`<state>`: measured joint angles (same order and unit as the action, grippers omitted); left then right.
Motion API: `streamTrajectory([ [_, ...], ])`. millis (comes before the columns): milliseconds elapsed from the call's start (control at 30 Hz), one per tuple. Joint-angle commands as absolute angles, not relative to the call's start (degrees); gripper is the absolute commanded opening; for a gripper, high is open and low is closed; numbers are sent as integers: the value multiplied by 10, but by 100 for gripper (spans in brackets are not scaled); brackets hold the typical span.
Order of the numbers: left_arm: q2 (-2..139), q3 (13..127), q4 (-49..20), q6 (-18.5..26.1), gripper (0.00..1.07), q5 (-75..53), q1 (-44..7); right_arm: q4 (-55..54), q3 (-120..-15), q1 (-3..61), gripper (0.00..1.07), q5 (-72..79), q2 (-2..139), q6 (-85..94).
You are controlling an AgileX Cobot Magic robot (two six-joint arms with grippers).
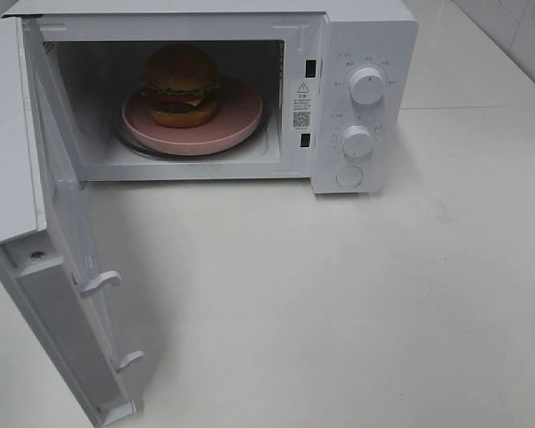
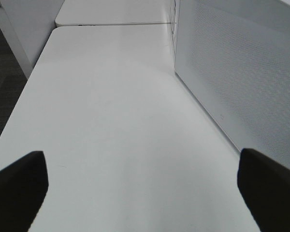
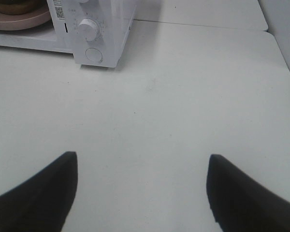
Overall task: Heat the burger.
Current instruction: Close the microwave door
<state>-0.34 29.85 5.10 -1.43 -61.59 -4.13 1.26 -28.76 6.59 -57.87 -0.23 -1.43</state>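
Right tool, spread wide, hovers well apart from burger inside microwave

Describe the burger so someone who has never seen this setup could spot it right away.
Find the white microwave at the back of the white table, its door swung wide open. Inside lies a round pink plate, and the burger sits on it. It is the only food there: glossy brown bun, green lettuce, yellow cheese, dark patty.

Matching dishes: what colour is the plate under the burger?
The plate is pink, clearest in exterior high view.
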Motion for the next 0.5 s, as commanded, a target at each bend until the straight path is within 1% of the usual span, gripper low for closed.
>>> streamTrajectory([
  [33,-12,297,49,-14,100,-609,-41,14,-286,64,74,-569,-18,-11],
  [333,-3,306,45,-14,100,-599,-41,14,-286,64,74,-569,-18,-11],
  [500,56,311,52,-15,96,-575,-41,14,-286,64,74,-569,-18,-11],
])
